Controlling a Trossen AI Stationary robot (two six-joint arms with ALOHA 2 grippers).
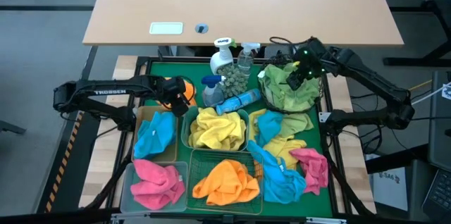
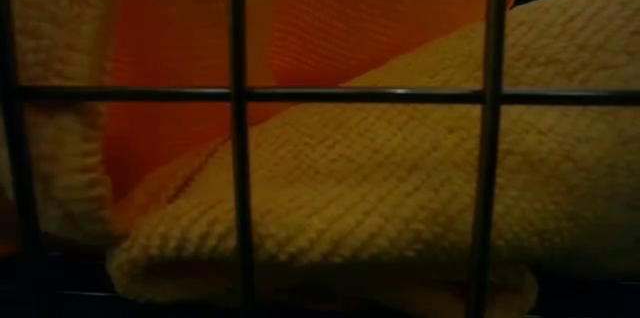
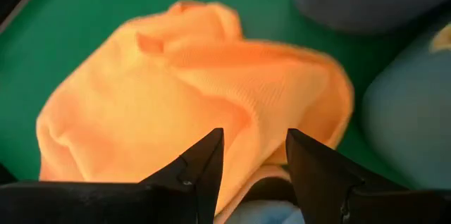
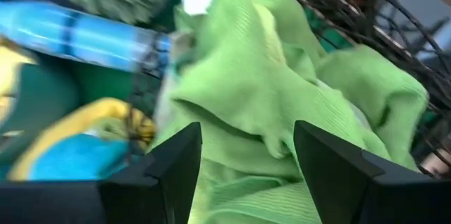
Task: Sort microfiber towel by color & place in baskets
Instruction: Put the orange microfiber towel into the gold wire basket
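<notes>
Green towels (image 4: 282, 104) are lying in the round black wire-mesh basket (image 1: 316, 91), directly beneath the right jaws (image 1: 296, 76), spread and empty. Left jaws (image 3: 254, 160), parted, are hovering over an orange towel (image 3: 176, 104); closing on it is judged next.

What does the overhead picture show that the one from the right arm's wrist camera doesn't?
Only the high view shows the left gripper over an orange towel, plus pink towels in the clear bin and more orange ones in the green wire basket. Only the right wrist view shows the right gripper's open fingers up close. Both show the green towels in the black wire-mesh basket and the light-blue bottle lying on its side.
</notes>
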